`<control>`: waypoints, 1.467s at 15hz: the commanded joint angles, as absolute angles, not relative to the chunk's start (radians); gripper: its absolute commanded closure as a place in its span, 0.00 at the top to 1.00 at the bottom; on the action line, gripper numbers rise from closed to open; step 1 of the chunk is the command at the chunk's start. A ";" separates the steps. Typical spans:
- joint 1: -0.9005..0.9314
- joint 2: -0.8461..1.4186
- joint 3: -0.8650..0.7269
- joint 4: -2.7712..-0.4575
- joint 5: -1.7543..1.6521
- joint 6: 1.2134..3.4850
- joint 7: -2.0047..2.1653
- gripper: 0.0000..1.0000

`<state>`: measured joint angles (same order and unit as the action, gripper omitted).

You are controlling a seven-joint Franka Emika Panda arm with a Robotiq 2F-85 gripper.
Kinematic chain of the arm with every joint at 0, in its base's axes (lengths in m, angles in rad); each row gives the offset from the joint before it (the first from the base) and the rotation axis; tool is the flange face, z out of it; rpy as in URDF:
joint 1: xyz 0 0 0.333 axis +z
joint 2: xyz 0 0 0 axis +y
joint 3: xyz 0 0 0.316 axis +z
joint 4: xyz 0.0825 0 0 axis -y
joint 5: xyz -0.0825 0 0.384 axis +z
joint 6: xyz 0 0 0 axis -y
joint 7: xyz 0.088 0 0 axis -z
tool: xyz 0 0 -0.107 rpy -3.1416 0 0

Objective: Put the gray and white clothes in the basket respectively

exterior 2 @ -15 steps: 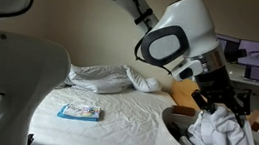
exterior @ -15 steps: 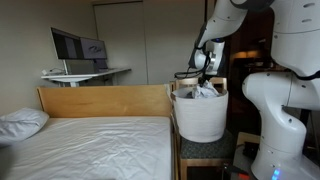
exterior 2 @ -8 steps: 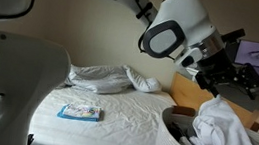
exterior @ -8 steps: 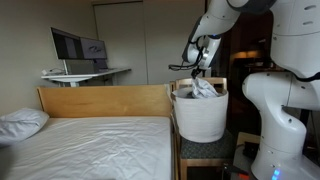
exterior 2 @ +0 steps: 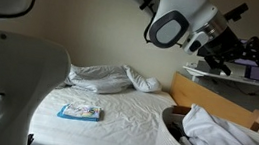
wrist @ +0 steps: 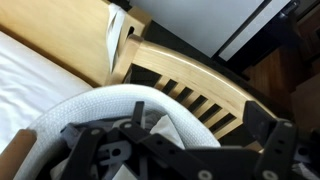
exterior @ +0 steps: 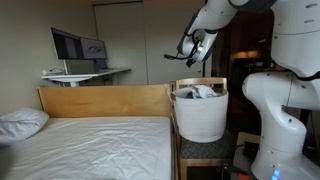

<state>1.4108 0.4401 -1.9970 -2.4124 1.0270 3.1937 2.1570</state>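
Since a second ago the gripper [exterior: 188, 48] has let go of the white garment [exterior: 201, 92] and climbed clear of the basket [exterior: 198, 120]. The cloth, which hung bunched between the fingers above the rim, now lies slumped inside. The arm has swung up and toward the bed side.

Now the gripper hangs in the air above and a little to the bed side of the basket, well apart from it. Its fingers are spread wide with nothing between them, as the wrist view shows with the dark fingers [wrist: 268, 140] splayed over the rim [wrist: 95, 100].

The white garment covers part of the basket's mouth and mounds above the rim. In an exterior view one fold [exterior 2: 223, 140] drapes toward the near edge. A dark patch [exterior 2: 187, 144] sits under that fold, just inside the rim; whether it is cloth or shadow cannot be told.

The basket stands upright on a slatted wooden chair [wrist: 195, 95], just beside the wooden footboard [exterior: 100, 100] at the bed's end. On the bed [exterior: 95, 145] a pillow [exterior: 20, 122] rests at the far corner. In an exterior view a small flat packet [exterior 2: 79, 111] lies on the sheet near the mattress edge, well apart from the basket.
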 commanded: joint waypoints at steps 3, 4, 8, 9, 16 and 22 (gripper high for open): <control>1.488 0.285 -1.990 -2.333 1.066 3.325 2.179 1.00; 1.543 0.230 -2.016 -2.310 1.065 3.326 2.168 1.00; 1.637 0.102 -2.050 -2.226 1.046 3.243 2.155 1.00; 1.663 0.071 -2.054 -2.214 1.045 3.221 2.144 1.00; 1.765 -0.008 -2.000 -2.224 1.137 2.968 2.002 1.00; 1.763 0.041 -1.999 -2.269 1.304 2.568 1.767 1.00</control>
<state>1.7808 -0.0041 -1.9846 -2.2420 1.2393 2.7476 1.8748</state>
